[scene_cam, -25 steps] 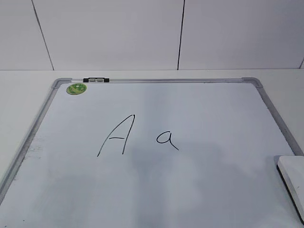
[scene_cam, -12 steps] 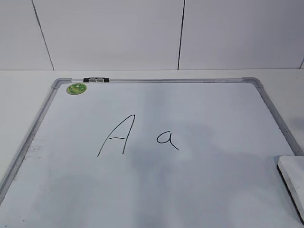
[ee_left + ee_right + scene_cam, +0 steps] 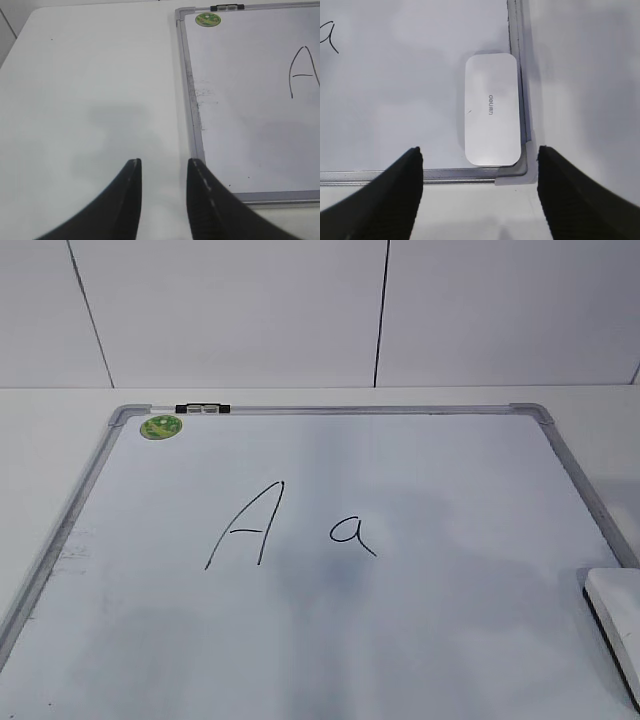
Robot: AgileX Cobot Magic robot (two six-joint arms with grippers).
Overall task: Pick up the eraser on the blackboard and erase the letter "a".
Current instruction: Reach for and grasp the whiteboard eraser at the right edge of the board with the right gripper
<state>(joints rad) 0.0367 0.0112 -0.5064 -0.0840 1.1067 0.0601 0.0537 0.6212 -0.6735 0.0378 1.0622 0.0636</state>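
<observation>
The blackboard [image 3: 420, 660] is a white board with a grey frame, flat on the table. The small letter "a" [image 3: 352, 532] is written near its middle, right of a taller capital "A" [image 3: 245, 526]. The white eraser [image 3: 617, 608] lies in the board's near right corner, cut by the frame edge; the right wrist view shows it whole [image 3: 491, 116], against the frame. My right gripper [image 3: 480, 152] is open wide and empty, above the table just short of the eraser. My left gripper [image 3: 164, 165] is open and empty over the bare table, left of the board [image 3: 250, 125]. Neither gripper shows in the exterior view.
A round green sticker [image 3: 161, 426] and a small black-and-white clip [image 3: 202, 408] sit at the board's far left corner. A white panelled wall [image 3: 300, 310] stands behind the table. White tabletop [image 3: 90, 100] lies left of the board.
The eraser sits in the same place in the exterior view as a second ago. The shadow over the board's middle has shifted. The letters are unchanged.
</observation>
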